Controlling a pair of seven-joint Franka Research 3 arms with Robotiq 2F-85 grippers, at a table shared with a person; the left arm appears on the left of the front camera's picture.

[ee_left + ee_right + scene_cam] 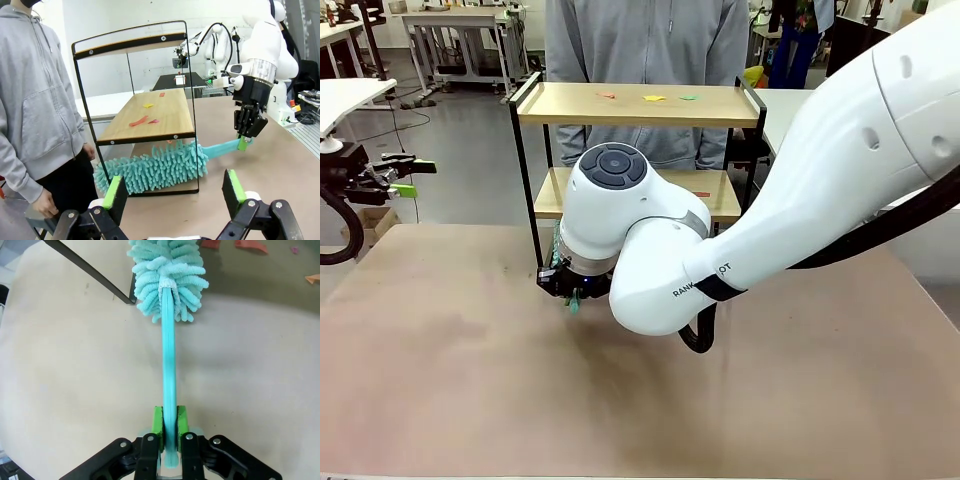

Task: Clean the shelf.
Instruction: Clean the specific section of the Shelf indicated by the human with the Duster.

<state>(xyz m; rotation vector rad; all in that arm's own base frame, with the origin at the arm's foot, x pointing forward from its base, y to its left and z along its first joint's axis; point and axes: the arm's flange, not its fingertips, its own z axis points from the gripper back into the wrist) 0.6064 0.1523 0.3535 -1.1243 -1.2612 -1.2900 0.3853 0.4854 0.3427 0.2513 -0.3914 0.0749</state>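
R gripper (pixel 169 420) tight on 1 duster (pixel 167 280); L gripper (pixel 174 187) wide, empty; 2-board shelf (pixel 570 103), 3 scraps (pixel 653 98) on top.

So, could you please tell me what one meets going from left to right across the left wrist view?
Person → shelf → duster handle → right gripper.
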